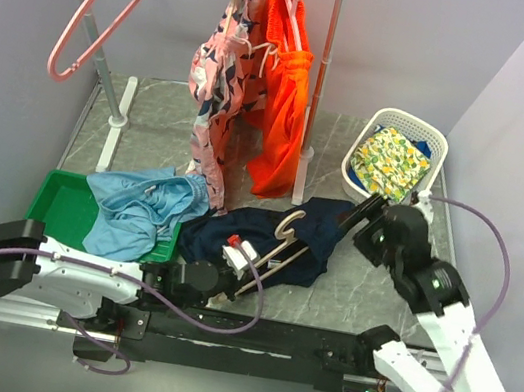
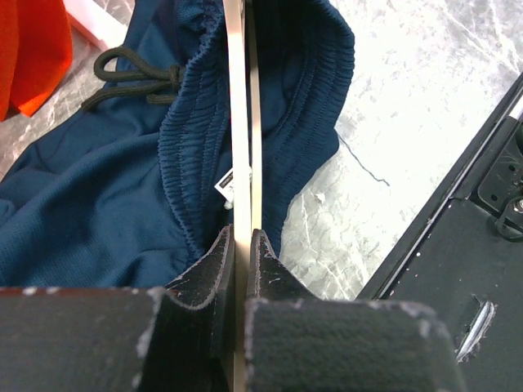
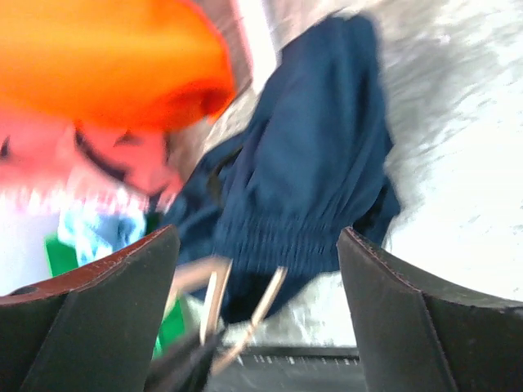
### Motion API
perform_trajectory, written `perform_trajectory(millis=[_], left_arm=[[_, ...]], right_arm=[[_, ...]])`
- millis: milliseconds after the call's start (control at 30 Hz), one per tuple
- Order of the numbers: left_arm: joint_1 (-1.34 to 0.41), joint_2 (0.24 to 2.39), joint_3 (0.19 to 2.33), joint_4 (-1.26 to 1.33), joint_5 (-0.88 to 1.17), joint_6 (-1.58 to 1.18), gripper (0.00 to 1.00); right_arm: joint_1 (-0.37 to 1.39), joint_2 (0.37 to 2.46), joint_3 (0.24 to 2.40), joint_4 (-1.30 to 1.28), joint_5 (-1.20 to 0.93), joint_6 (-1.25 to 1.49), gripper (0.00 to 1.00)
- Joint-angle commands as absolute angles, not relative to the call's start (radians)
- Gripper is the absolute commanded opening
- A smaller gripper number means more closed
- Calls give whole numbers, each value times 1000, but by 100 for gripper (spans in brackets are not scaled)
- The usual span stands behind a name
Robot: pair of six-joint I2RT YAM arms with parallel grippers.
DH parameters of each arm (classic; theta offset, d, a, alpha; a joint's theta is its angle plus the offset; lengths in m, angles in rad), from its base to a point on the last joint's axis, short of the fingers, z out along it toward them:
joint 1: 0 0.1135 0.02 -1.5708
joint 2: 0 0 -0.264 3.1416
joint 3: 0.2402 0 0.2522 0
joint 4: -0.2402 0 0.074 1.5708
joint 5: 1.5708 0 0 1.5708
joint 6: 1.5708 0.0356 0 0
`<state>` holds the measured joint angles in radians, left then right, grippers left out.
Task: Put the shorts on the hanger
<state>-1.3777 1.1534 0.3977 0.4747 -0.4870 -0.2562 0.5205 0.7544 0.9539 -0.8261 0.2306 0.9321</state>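
On the grey marbled table (image 1: 152, 126), the loose dark navy blue fabric shorts (image 1: 322, 229) lie crumpled near the front edge, between the two arms. The thin tan clothes hanger (image 1: 279, 258) rests on them, its bar reaching inside the elastic waistband. The left gripper (image 2: 243, 245) is clamped tight on that bar. The right gripper (image 3: 257, 245) gapes wide, holding nothing, above the shorts' right end.
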Motion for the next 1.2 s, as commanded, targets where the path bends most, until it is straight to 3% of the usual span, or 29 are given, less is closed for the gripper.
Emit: perform_trajectory(millis=[0, 300, 467, 600, 700, 733, 767, 800, 833, 867, 900, 967, 1000, 1033, 1133, 1167], left_arm=[[-1376, 1152, 465, 578, -466, -215, 1], [-1381, 1187, 509, 529, -362, -173, 1], [-1381, 1224, 558, 492, -377, -143, 1], [-1381, 1244, 578, 508, -379, -126, 1], [-1382, 1259, 589, 512, -362, -133, 1], [-1381, 1269, 592, 509, -345, -140, 1], [-1382, 1273, 603, 500, -339, -147, 1], [-1381, 1278, 610, 486, -334, -156, 17], [-1381, 1278, 617, 460, -330, -179, 33], [-1381, 1272, 620, 451, -321, -193, 50], [-1381, 1261, 618, 437, -313, -231, 74], [-1381, 1201, 608, 402, -284, -273, 91], [-1382, 1175, 609, 378, -282, -320, 98], [-1381, 1120, 615, 352, -284, -342, 99], [-1376, 1008, 661, 156, -379, -468, 98], [-1358, 991, 679, 26, -403, -501, 93]], right_arm=[[324, 859, 930, -732, -29, 891, 85], [213, 1003, 819, -557, -173, 1048, 86], [213, 1012, 778, -531, -192, 1060, 70], [215, 979, 698, -528, -164, 1052, 69], [213, 968, 643, -496, -189, 1055, 61], [213, 969, 635, -485, -190, 1051, 46], [213, 973, 634, -485, -180, 1045, 38], [213, 973, 635, -488, -172, 1031, 30], [212, 974, 637, -495, -163, 1022, 15], [212, 968, 640, -499, -150, 1016, 9], [212, 963, 640, -503, -135, 1003, 4], [210, 953, 637, -503, -133, 997, 0], [210, 948, 637, -503, -132, 996, 0], [212, 942, 635, -505, -132, 993, 0], [210, 927, 649, -525, -123, 974, 0], [210, 913, 653, -528, -121, 970, 0]])
